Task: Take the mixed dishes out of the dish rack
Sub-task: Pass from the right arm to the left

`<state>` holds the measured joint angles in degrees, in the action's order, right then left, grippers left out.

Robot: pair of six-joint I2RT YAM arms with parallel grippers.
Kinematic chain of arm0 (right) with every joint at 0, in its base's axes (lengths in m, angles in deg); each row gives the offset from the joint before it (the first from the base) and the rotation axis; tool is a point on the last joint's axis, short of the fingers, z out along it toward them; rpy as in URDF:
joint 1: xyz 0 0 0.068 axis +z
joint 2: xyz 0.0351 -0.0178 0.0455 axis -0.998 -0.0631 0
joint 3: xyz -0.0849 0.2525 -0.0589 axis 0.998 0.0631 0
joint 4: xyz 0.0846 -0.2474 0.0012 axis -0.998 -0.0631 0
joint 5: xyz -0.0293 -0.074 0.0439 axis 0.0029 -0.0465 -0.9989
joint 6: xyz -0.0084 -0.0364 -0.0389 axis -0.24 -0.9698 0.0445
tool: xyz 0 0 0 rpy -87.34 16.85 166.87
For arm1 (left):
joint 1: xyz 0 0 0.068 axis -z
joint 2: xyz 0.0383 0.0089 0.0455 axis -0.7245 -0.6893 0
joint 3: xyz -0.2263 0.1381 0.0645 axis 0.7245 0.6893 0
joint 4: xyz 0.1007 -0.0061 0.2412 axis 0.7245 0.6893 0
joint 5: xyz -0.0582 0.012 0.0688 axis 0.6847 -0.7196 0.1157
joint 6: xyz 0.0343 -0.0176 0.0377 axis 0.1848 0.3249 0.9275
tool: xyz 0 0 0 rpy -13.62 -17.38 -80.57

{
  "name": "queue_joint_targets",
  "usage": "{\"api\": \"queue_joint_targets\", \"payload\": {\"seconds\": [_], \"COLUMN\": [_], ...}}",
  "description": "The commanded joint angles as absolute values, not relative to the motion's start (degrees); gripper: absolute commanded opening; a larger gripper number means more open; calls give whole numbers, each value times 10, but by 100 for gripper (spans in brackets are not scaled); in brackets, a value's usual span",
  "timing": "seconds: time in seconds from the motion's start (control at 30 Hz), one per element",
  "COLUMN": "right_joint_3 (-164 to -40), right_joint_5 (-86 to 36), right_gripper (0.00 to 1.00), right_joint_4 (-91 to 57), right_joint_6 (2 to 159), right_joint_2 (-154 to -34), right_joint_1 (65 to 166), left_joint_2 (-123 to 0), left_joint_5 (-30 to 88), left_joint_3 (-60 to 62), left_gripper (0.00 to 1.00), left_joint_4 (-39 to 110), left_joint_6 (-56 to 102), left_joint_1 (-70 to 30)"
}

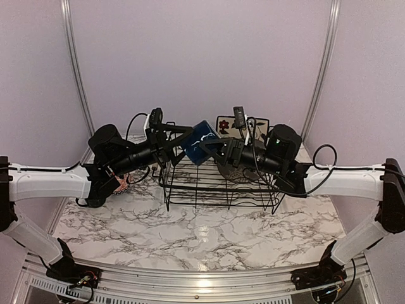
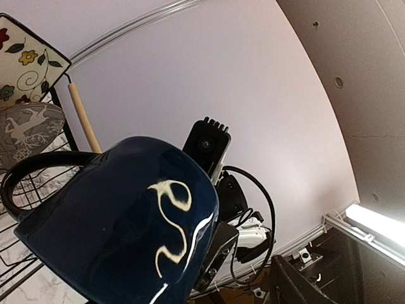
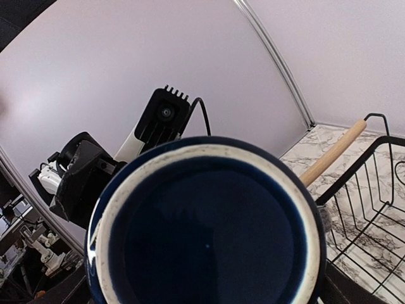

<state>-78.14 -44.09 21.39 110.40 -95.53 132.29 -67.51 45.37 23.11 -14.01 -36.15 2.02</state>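
Two white-and-black arms reach inward over a marble-patterned worktop [image 1: 202, 234], the left arm [image 1: 50, 180] from the left side and the right arm [image 1: 348, 180] from the right, and they meet above the far left part of the dish rack [image 1: 221, 190]. That black wire basket stands on the worktop at the middle. One of its light wooden handles shows in both wrist views [image 2: 82, 117] [image 3: 332, 154].

At the far end of the rack a square cream floral plate [image 1: 224, 123] stands on edge. The left wrist view shows it in the upper left corner [image 2: 22, 63], and just below it a round grey plate with a pale figure [image 2: 28, 130] sits among the wires.

A dark blue mug [image 1: 201, 140] hangs in the air above the rack's far left rim, tilted and touching neither wire nor worktop, squeezed in between the two wrists. From the left wrist its glossy side with a pale squiggle and its looped handle fill the lower frame [image 2: 120, 215]. From the right wrist one round end with a pale ring faces the camera [image 3: 209, 234].

The right pincer [image 1: 212, 151] is pinching the mug from the right with its jaws set wide. The left pincer [image 1: 188, 142] sits against the mug's left side. Whether its jaws press the mug I cannot tell, since the wrist views show only parts of the fingers.
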Motion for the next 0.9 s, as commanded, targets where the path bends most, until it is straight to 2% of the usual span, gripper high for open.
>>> {"api": "queue_joint_targets", "payload": {"seconds": [0.0, 0.57, 0.87], "right_joint_3": [-787, -791, -791], "right_joint_5": [-449, -445, -440], "right_gripper": [22, 23, 29], "right_joint_4": [310, 323, 314], "right_joint_6": [1123, 1120, 1114], "right_joint_2": [-956, -965, -964], "right_joint_1": [1333, 1346, 1351], "left_joint_2": [-688, -708, -708], "left_joint_5": [456, 463, 464], "left_joint_3": [239, 230, 225], "left_gripper": [60, 18, 3], "left_joint_4": [-219, -243, -237], "left_joint_6": [-395, -414, -415], "left_joint_1": [23, 25, 26]}}
